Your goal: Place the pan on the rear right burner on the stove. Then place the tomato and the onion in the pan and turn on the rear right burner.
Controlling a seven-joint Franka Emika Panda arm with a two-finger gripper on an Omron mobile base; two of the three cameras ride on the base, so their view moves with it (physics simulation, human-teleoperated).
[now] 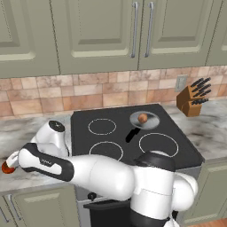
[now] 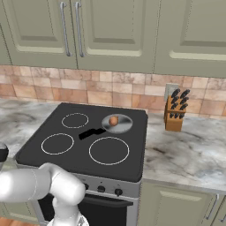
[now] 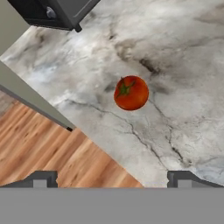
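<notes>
Fingertips of the gripper (image 3: 111, 178) stand wide apart above the tomato (image 3: 131, 92), which sits alone on the marbled surface (image 3: 175, 52) left of the stove (image 1: 111, 116). Glossy, round and soft, it will likely roll or bruise, so pinch lightly across its middle. Farther back, the onion (image 1: 142, 118) already rests in the pan (image 1: 149, 120) on the rear right burner.

Marble counter (image 2: 190, 150) ran across mid frame either side of stove (image 2: 66, 163). Tomato (image 3: 131, 92) lay on counter at frame centre in hand view, near its front edge. Knife block (image 2: 175, 115) stood at right, against tiled wall. Pan (image 2: 120, 123) sat on stove's rear right burner, upper centre
</notes>
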